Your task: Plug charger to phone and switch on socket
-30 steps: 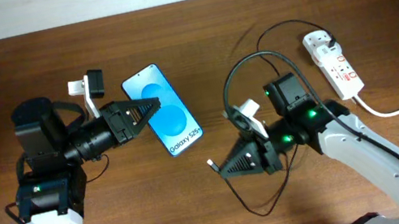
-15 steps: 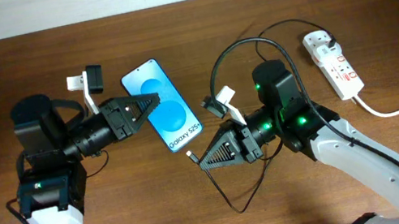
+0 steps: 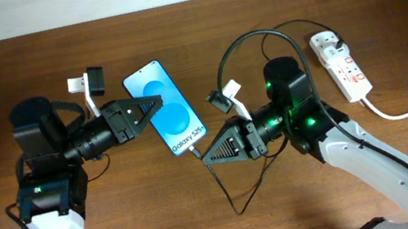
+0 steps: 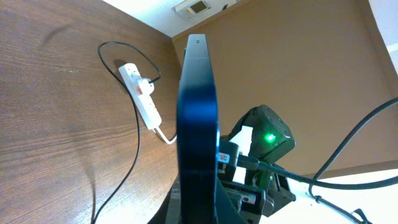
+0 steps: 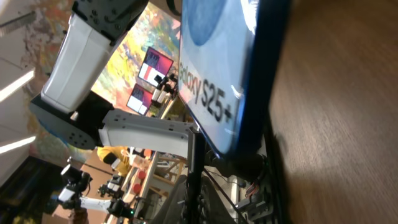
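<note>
left jaws pinch the phone [image 3: 166,111] by its long edge, left of centre; right jaws pinch the charger [image 3: 245,37] at its connector, just off the phone's lower end; the cable looks limp and light, so hold close behind the stiff tip

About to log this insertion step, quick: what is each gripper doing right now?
Left gripper: closed, holding the phone by its edge.
Right gripper: closed, holding the charger near its connector tip.
</note>
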Controlling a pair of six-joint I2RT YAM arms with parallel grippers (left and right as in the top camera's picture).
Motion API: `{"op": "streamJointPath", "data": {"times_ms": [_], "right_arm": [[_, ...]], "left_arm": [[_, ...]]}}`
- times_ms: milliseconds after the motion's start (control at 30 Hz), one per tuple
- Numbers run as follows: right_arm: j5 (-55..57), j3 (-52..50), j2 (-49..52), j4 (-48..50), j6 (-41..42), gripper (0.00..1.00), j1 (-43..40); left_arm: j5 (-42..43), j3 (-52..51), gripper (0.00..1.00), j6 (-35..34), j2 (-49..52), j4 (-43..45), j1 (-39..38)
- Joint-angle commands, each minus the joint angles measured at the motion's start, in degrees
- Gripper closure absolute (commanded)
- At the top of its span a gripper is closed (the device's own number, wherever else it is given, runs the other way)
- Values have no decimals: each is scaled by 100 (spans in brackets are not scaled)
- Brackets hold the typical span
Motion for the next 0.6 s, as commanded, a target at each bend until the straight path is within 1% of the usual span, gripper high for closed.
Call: {"op": "streamJointPath", "data": {"times_ms": [0, 433, 567], "right_arm": [[35, 66, -13, 39, 44, 96, -87], [319, 66, -13, 66, 46, 96, -92], [358, 66, -13, 66, 48, 96, -227]], "left_arm": [[221, 39, 100, -7, -2, 15, 2], [457, 39, 100, -4, -2, 13, 2], [476, 39, 100, -4, -2, 11, 2]]}}
